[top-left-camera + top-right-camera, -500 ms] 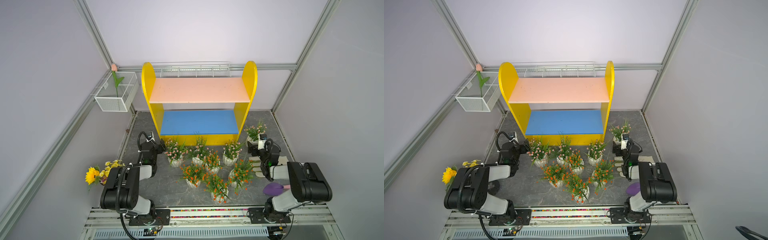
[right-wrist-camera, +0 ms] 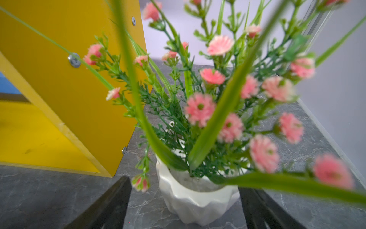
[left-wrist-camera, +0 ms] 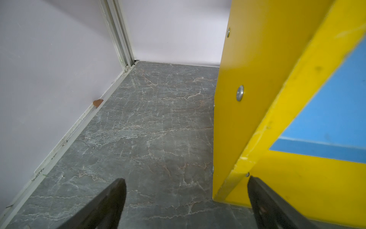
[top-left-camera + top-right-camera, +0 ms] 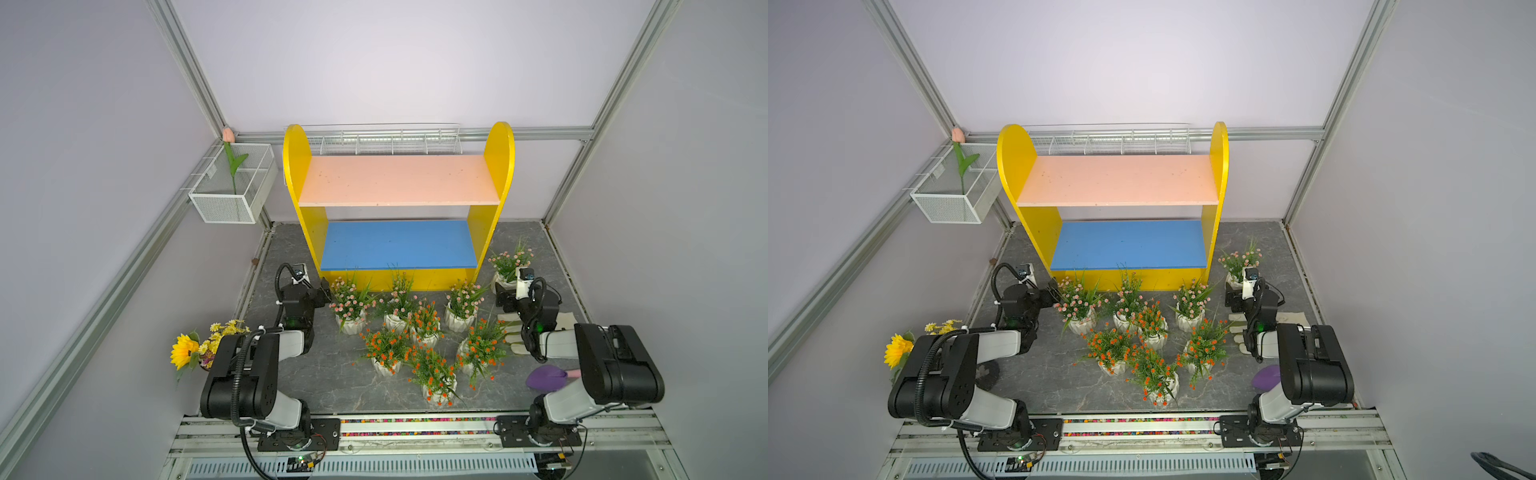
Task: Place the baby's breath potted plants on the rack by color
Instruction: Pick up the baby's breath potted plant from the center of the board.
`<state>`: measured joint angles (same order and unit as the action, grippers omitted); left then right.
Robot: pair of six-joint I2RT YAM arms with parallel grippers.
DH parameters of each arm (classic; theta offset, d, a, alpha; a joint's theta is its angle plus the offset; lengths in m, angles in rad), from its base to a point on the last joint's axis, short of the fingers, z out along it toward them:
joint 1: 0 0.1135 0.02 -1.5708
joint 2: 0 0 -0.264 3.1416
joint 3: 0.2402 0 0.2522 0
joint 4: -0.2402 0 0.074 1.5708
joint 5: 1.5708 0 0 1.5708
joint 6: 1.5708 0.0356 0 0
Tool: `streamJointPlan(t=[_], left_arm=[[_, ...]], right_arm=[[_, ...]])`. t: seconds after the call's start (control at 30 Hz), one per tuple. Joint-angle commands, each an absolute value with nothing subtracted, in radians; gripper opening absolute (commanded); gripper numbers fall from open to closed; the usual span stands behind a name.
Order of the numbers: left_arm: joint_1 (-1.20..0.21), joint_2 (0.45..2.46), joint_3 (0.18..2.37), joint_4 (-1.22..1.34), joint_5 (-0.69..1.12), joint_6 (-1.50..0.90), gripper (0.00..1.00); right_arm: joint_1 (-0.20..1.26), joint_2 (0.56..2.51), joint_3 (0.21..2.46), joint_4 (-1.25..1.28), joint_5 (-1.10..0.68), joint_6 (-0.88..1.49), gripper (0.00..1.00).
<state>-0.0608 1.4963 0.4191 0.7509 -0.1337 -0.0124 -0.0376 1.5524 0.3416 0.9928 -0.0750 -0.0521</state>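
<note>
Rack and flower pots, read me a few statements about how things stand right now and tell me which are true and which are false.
1. No pot stands on the rack. True.
2. The right gripper is shut on a pink-flowered pot. False: its fingers stand open either side of the pot, which sits on the floor.
3. The left gripper holds nothing. True.
4. The tulip stands on the rack. False: it stands in the wire basket.

The left arm (image 4: 257,386) and right arm (image 4: 615,370) pair bulky black housings with pale grey links. A ribbed black hose (image 4: 240,370) follows the left arm. The left pincer (image 3: 185,178) has dark tapered fingers (image 3: 111,204).
</note>
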Motion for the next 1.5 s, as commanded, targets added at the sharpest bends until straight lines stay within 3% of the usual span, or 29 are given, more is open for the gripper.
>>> streamJointPlan(t=[0.0,0.8,1.0,1.33,1.47], left_arm=[[-0.055,1.507,0.426,0.772,-0.135,0.000,0.99],[-0.056,1.505,0.424,0.770,-0.140,0.004,0.99],[-0.055,1.388,0.392,0.733,-0.181,0.000,0.99],[-0.057,1.040,0.589,0.153,-0.220,-0.117,0.99],[-0.078,0.950,0.604,0.092,-0.213,-0.131,0.99]], right_arm=[[-0.039,1.555,0.352,0.975,-0.071,-0.040,0.88],[-0.041,1.539,0.334,0.994,-0.032,-0.027,0.89],[-0.038,1.434,0.327,0.920,0.000,-0.019,0.88],[0.004,1.120,0.359,0.646,0.061,-0.011,0.89],[0.021,1.016,0.464,0.376,0.112,0.108,0.88]])
